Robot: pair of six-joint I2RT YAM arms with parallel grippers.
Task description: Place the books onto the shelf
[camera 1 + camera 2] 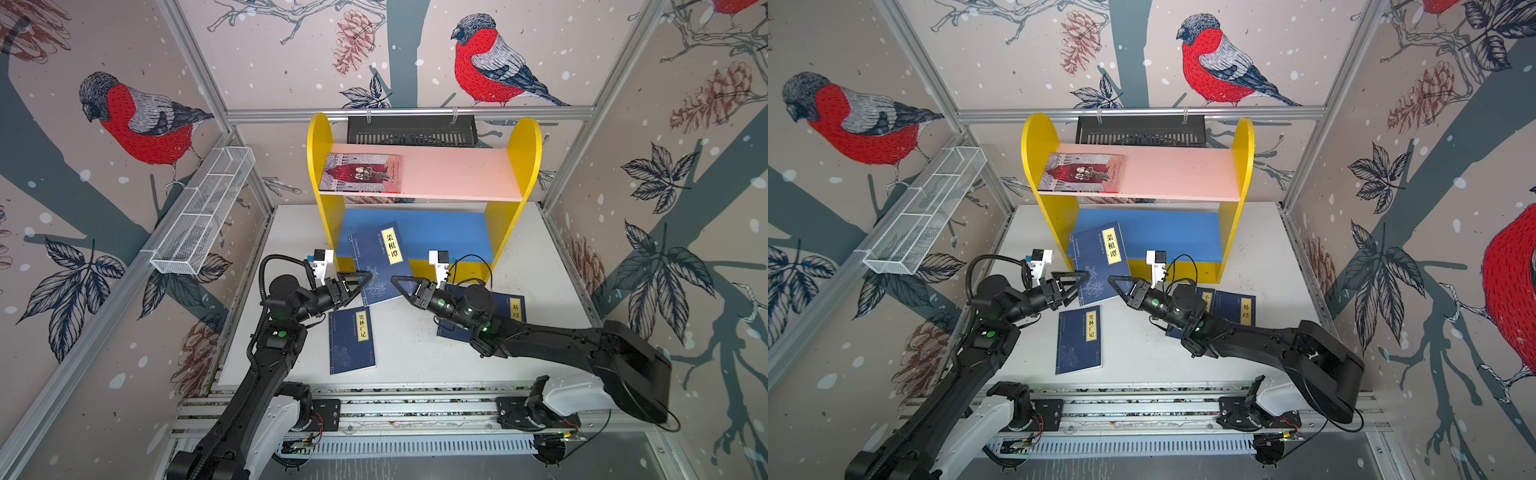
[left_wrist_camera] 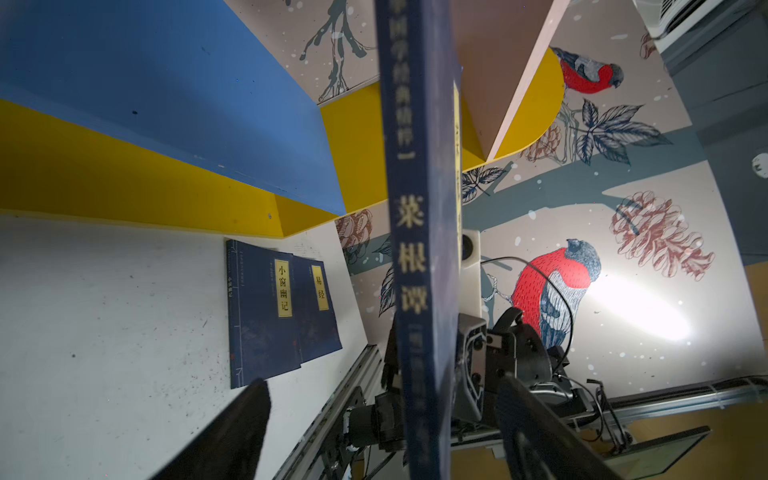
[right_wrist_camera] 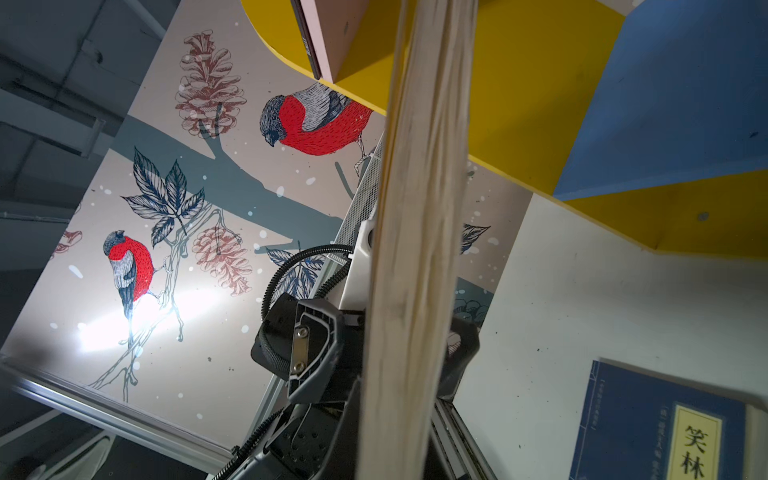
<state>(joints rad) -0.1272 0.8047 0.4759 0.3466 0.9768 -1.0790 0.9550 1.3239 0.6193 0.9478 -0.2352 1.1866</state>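
Clamping the page edge of the raised navy book [image 1: 384, 262] before the shelf [image 1: 321, 145], the right claw [image 1: 395, 281] holds it; the left claw [image 1: 367, 275] gapes wide astride its spine.

Held paperback [image 1: 380, 266] in right tool [image 1: 398, 282]: matt navy card cover, yellow paper label. Its page edge, close to that tool, is cream uncoated paper, streaky. Right tool and left tool [image 1: 365, 277]: black plastic, matt. Shelf [image 1: 528, 153] beyond the tools: painted boards, smooth, matt; blue board lightly specked. Tabletop [image 1: 415, 353] under the tools: white, matt, scuffed with dark specks. Mesh basket [image 1: 203, 212] out past the left tool: white-coated wire. Frame rail [image 1: 270, 115] behind the shelf: bare metal, satin.
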